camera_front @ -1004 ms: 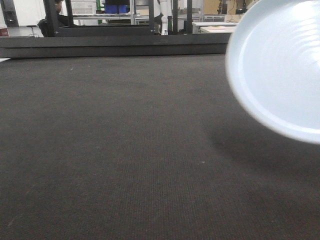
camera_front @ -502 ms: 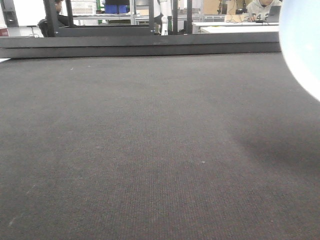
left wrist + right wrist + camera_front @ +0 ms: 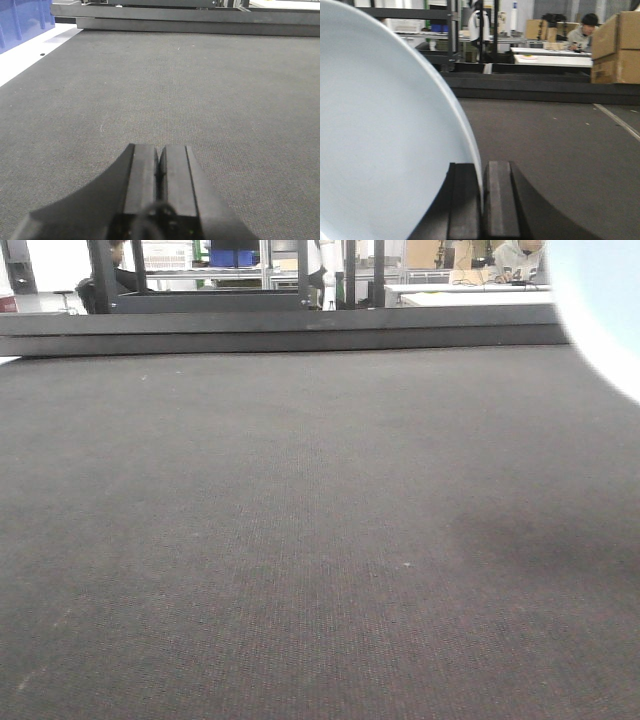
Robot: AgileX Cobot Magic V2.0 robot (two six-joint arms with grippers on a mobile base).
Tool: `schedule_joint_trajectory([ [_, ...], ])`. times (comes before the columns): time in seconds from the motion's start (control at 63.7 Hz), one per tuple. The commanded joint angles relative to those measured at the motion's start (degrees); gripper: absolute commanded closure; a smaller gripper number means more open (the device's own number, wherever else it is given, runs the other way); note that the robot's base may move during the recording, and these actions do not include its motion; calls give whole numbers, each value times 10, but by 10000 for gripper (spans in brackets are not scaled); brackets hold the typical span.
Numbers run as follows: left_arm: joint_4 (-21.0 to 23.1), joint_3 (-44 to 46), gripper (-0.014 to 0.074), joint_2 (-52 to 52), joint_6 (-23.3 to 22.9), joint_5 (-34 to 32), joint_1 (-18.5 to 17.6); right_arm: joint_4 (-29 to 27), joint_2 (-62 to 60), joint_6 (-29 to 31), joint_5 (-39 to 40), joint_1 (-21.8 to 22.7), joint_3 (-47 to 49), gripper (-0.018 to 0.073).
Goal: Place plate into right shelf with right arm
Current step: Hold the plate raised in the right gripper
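Aloft, the right hand (image 3: 483, 170) clamps the plate (image 3: 385, 140) by its rim; left hand (image 3: 160, 152) closed.

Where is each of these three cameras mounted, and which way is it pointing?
Front view: low over the dark grey woven mat, facing forward; no robot parts, only an edge of the round pale blue-white plate, top right.
Left wrist: looks forward along the shut black left gripper over the mat.
Right wrist: looks along the right gripper, shut on the plate's rim.
Shared: front and right wrist both show the plate.
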State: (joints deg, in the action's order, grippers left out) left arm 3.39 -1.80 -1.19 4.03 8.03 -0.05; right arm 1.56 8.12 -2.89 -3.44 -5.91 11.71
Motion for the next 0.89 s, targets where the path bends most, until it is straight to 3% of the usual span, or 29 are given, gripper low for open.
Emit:
schedule_joint_trajectory([
  [0.0, 2, -5, 643, 0, 2, -51, -4, 8, 6, -3, 75, -19, 17, 505],
  [0.879, 2, -5, 643, 0, 2, -51, -4, 8, 6, -3, 67, -27, 17, 505],
])
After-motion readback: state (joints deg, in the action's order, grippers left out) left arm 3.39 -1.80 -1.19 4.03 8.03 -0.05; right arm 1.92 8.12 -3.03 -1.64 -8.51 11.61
